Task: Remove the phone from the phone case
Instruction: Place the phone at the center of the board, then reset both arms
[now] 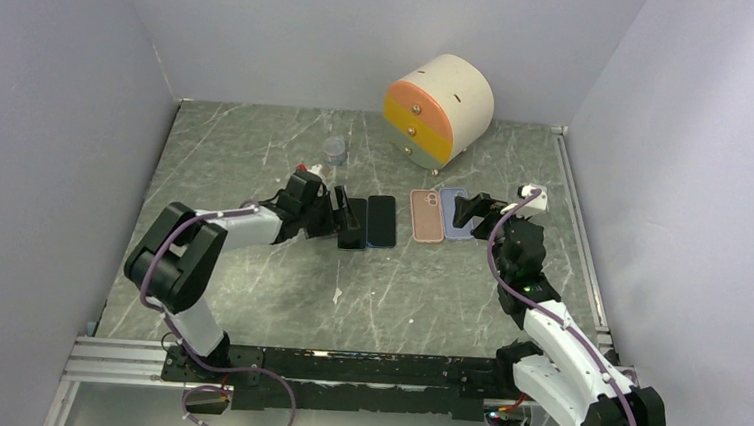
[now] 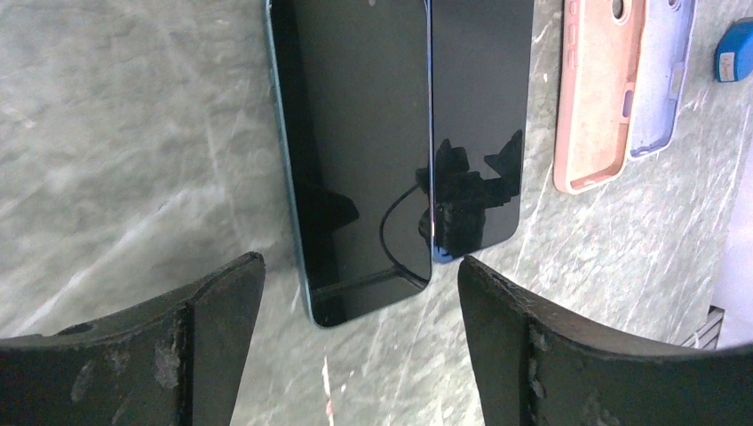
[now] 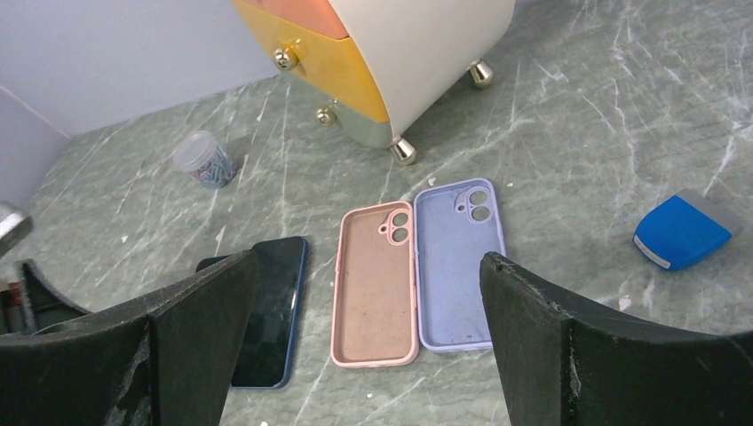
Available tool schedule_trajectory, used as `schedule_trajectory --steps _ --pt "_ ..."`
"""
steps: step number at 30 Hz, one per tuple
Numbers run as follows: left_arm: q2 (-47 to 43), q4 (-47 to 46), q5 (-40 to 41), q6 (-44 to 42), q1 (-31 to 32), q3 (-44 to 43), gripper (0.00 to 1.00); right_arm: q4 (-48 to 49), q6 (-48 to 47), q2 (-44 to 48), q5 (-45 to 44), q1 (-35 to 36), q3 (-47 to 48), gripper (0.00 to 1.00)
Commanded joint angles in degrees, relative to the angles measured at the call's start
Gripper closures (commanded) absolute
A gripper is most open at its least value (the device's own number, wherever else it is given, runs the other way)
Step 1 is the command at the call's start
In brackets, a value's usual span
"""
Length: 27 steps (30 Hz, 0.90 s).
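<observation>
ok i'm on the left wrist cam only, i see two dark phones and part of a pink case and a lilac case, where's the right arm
observer: The right pincer hangs open over the lilac case, holding nothing.
operator: are both cases empty
observer: Yes. The right wrist view shows the pink case and the lilac one whole, insides up, nothing in them.
operator: anything farther back i can't see
observer: A small clear jar with coloured clips inside, and behind it to the right a round drawer cabinet on gold feet.
</observation>
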<state>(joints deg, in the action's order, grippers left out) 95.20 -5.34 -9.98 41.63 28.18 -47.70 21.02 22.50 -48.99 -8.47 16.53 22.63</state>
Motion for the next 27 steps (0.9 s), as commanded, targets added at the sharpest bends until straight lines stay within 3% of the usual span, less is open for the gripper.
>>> schedule_trajectory --steps 1,7,12,22,27 --pt "-8.81 4.35 4.02 -2.21 -0.15 1.71 0.15 1.40 -0.31 1.47 -1.35 -0.19 0.13 0.03" --pt "-25.03 15.09 11.92 -5.04 -0.18 2.69 0.13 -1.17 0.62 6.04 -3.48 -0.21 0.53 0.01" --pt "-39.55 25.02 19.27 -4.23 -0.15 2.59 0.08 -10.76 1.84 11.88 -6.55 -0.23 3.91 0.01" --pt "-60.21 46.66 30.03 -11.73 -0.15 -10.55 0.06 -30.93 2.96 24.83 -15.95 -0.27 9.62 0.01" --pt "-68.35 49.72 37.46 -18.42 -0.15 -12.91 0.06 -36.57 1.29 30.22 -16.70 -0.28 11.83 0.01"
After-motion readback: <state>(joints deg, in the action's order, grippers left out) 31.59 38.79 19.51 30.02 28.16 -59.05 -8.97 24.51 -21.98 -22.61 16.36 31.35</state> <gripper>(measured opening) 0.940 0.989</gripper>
